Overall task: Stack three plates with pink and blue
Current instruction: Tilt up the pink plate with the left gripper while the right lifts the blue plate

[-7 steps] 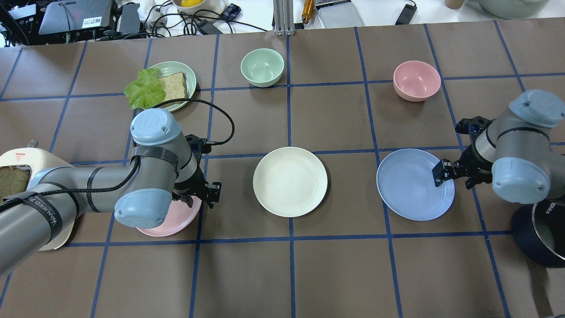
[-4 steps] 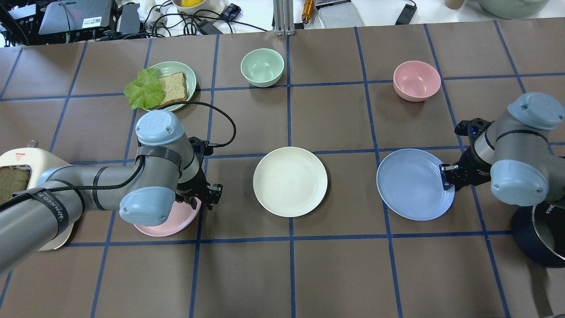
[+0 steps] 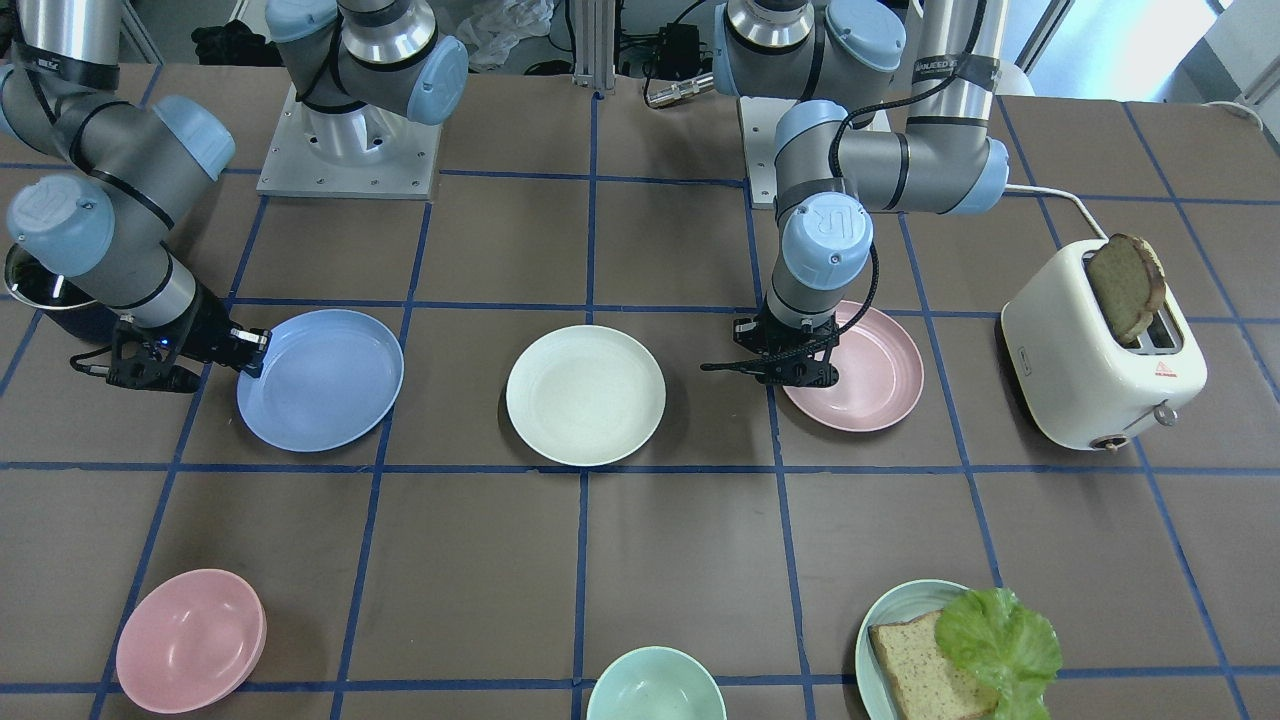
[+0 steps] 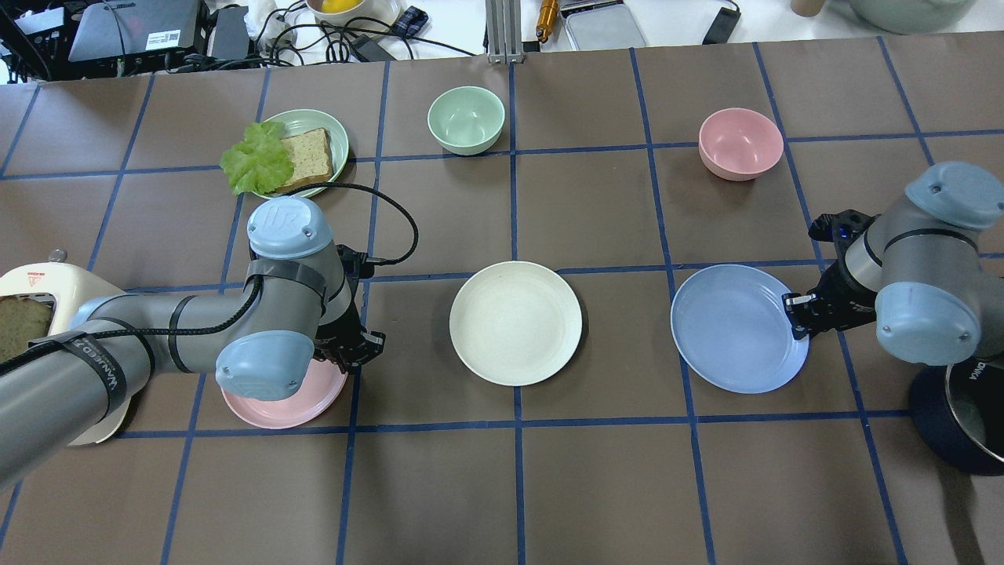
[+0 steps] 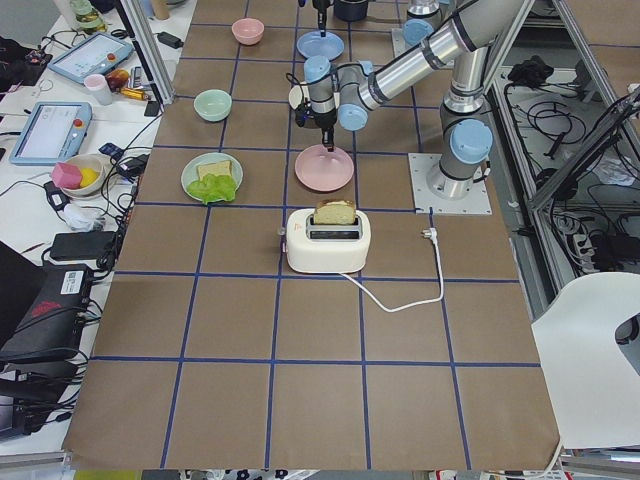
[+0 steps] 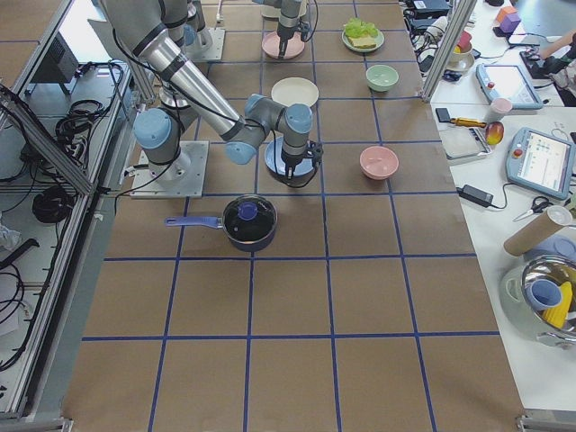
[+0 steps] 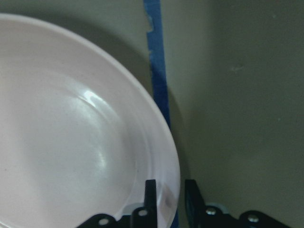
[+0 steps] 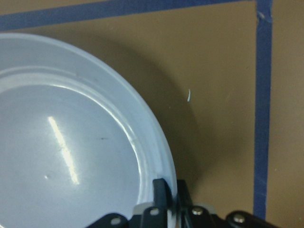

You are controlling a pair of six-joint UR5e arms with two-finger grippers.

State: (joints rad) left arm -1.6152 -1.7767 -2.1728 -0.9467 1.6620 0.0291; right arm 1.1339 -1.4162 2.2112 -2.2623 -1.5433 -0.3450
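Observation:
The dusty pink plate (image 4: 274, 400) lies at the left, largely under my left arm. My left gripper (image 4: 357, 349) is at its right rim; in the left wrist view one finger is inside the rim and one outside, closed on the pink plate (image 7: 71, 133). The cream-white plate (image 4: 515, 322) lies alone in the middle. The light blue plate (image 4: 733, 329) lies at the right. My right gripper (image 4: 794, 312) is shut on its right rim, and the right wrist view shows the fingers pinching the blue plate (image 8: 71, 142).
A pink bowl (image 4: 740, 143) and a mint bowl (image 4: 466, 118) stand at the back. A pale teal plate (image 4: 336, 143) with bread and lettuce is at the back left. A white toaster (image 3: 1100, 350) stands by my left arm. A dark pot (image 4: 961, 424) stands by my right arm.
My right gripper shut on the blue plate's rim. My left gripper closed on the pink plate's rim, and the pink plate shifted a little left.

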